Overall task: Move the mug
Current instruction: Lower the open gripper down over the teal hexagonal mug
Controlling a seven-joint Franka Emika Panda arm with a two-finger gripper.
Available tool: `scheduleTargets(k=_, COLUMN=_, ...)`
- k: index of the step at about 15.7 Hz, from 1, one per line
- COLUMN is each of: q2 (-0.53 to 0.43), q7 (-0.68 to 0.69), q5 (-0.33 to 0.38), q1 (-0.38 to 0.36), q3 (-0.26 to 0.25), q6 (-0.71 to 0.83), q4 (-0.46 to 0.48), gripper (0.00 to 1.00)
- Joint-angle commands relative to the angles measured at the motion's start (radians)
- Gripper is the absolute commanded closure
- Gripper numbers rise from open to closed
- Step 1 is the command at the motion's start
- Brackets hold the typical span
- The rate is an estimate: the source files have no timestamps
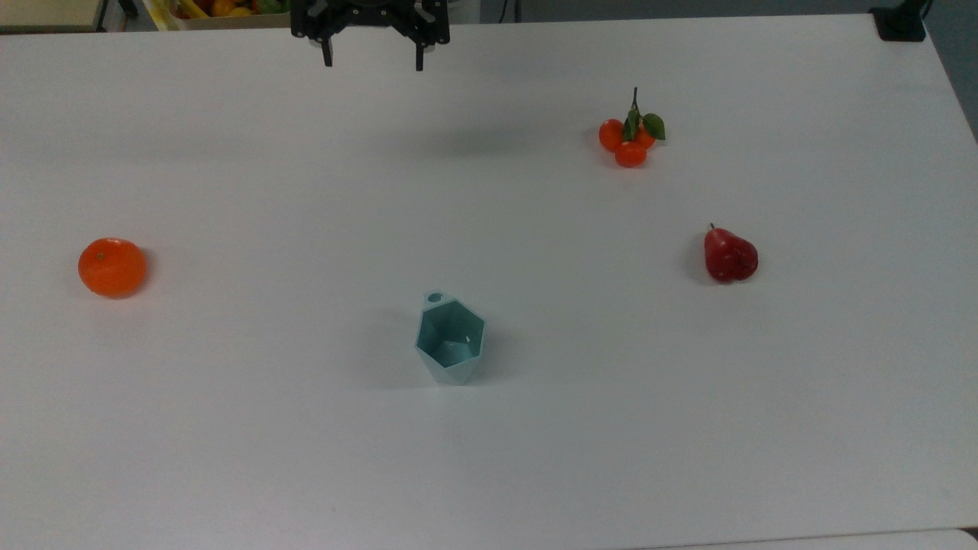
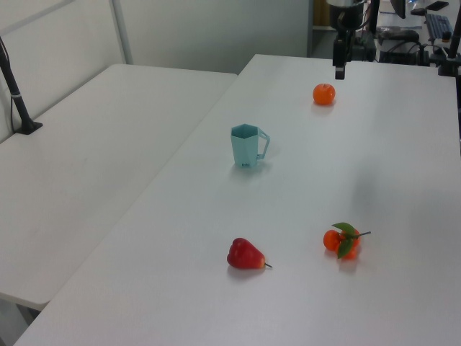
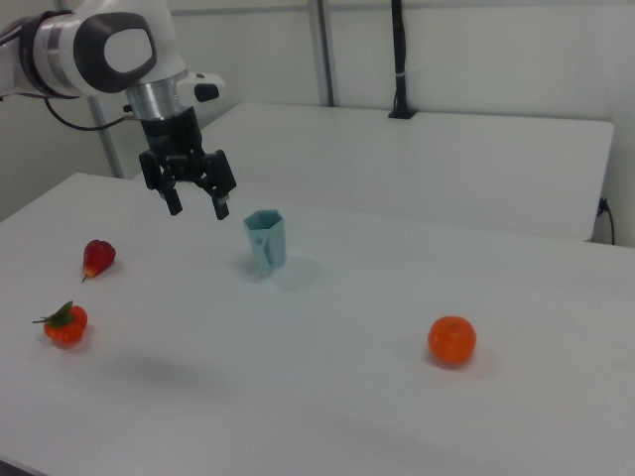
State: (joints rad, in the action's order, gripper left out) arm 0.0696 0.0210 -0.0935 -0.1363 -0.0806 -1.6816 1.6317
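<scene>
The mug [image 1: 450, 340] is a pale teal faceted cup with a hexagonal rim, standing upright near the middle of the white table [image 1: 306, 191]. Its small holed tab handle points toward the top view's upper edge. I also see the mug [image 2: 247, 146] in the left view and the mug [image 3: 265, 241] in the right view. My gripper [image 1: 373, 61] hangs high above the table's far edge, well away from the mug, open with nothing between its fingers. In the right view the gripper [image 3: 197, 208] hovers in the air to the mug's left.
An orange [image 1: 111, 266] lies at the top view's left. A cluster of small tangerines with leaves [image 1: 630, 137] and a red pear-shaped fruit [image 1: 730, 256] lie at the top view's right. A box of fruit [image 1: 221, 11] stands beyond the far edge.
</scene>
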Motion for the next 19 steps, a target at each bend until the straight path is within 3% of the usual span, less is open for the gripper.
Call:
scheduleTargets(k=1, q2=-0.025, q7=-0.016, q5=0.005, q1=-0.023, q3=-0.022, q6=-0.003, q4=0.042, gripper=0.00)
scheduleTargets(k=7, q2=-0.011, q7=0.005, q5=0.006, q1=-0.025, q3=-0.021, q6=-0.056, q4=0.048, gripper=0.00)
scheduleTargets(k=19, q2=0.327, q7=0.132, q5=0.009, q1=-0.031, q3=-0.010, q6=-0.570, q4=0.017, gripper=0.00)
